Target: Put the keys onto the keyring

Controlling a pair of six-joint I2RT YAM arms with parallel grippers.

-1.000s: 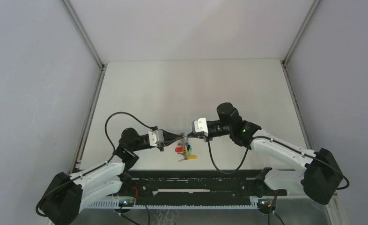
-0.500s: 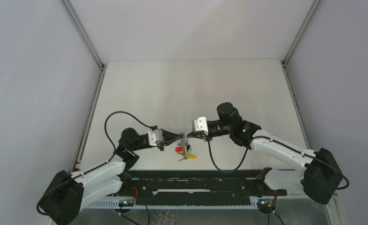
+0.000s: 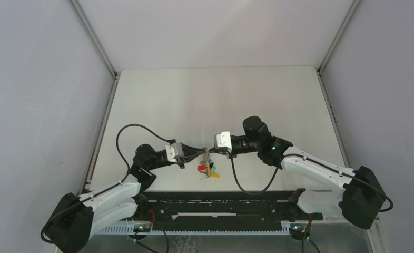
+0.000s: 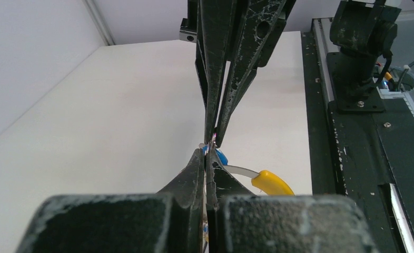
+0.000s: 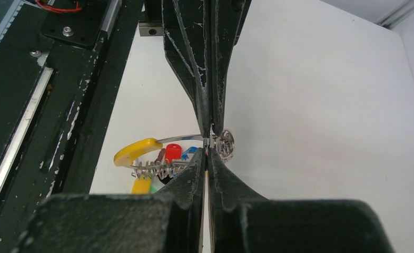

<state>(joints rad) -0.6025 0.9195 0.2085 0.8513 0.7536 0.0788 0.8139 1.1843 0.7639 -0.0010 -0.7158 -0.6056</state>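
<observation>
Tabletop (image 3: 194, 105) first: it lies pale behind the work, and both arms reach in from the near edge to meet just ahead of the black rail (image 3: 220, 203). Your left hand (image 3: 204, 154) and right hand (image 3: 212, 153) face each other tip to tip, each pressed fully together.

The keyring (image 5: 181, 138) sits right at that meeting point. The left hand is clamped on its thin metal band, and the yellow curved section (image 5: 136, 150) bends away toward the rail side. What lies between the right hand's tips is too small to make out; it may be the band's free end or part of a key. The keys (image 5: 173, 154) bunch just under the band, with red, blue, green and black heads close together.

I judge you are in the threading step, late in the task. Next you need a fine, steady slide along the band while the left hand holds firm. Any twist could spring the loop out of the pinch.
</observation>
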